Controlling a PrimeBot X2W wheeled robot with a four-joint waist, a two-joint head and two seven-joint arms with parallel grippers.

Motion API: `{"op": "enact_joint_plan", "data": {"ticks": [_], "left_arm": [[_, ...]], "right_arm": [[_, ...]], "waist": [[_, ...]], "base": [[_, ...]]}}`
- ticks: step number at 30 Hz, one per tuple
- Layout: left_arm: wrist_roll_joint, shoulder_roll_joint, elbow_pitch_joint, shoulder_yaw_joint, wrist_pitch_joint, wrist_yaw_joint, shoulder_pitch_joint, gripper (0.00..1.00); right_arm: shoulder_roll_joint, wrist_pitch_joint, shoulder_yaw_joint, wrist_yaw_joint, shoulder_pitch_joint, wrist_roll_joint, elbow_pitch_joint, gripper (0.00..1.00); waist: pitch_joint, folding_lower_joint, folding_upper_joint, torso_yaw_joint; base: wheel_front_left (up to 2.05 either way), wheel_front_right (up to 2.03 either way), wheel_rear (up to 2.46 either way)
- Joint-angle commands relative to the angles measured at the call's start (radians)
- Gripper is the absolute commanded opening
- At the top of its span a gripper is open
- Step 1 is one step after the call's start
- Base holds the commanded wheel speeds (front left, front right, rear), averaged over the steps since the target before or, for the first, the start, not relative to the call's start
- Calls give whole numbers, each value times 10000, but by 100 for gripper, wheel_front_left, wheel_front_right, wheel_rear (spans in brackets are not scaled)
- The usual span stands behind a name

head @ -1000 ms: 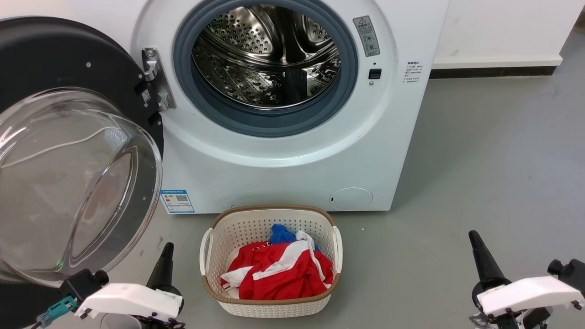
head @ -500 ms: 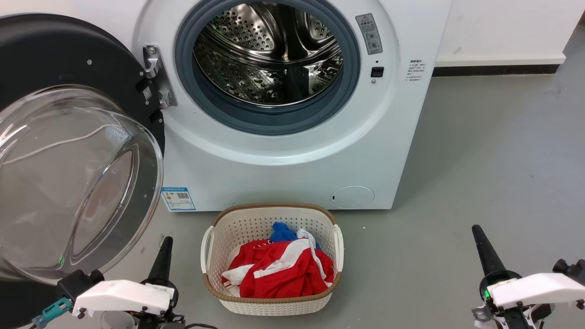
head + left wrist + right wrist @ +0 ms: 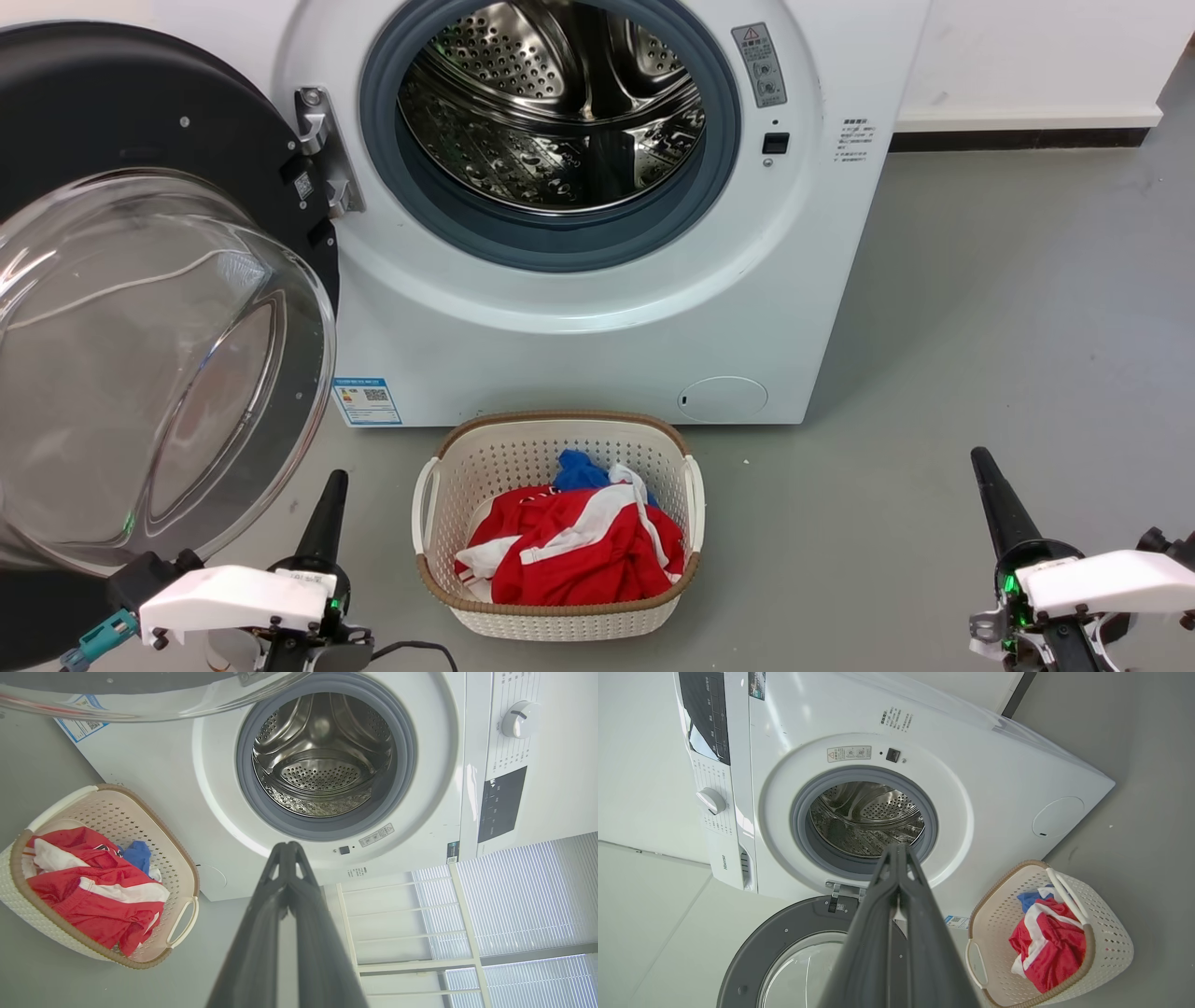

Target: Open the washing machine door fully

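Washing machine door (image 3: 112,103) stands wide open left of the drum (image 3: 560,103), left gripper (image 3: 329,509) and right gripper (image 3: 997,499) low with jaws pressed together; raising the left arm carelessly could strike the glass bowl (image 3: 140,355) near it.

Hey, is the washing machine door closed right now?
No, the door is swung out to the left on its hinge, leaving the steel drum open to view.
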Motion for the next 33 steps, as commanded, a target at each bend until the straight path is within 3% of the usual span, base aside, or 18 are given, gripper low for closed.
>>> {"op": "enact_joint_plan", "data": {"ticks": [1, 33], "left_arm": [[-187, -53, -27, 97, 46, -97, -204, 0], [-2287, -468, 192, 745, 531, -604, -455, 0]], "right_arm": [[12, 65, -35, 1, -202, 238, -38, 0], [18, 348, -250, 1, -513, 2844, 172, 0]], "waist": [[6, -1, 0, 5], [157, -1, 0, 111]], "base": [[0, 0, 0], [0, 0, 0]]}}
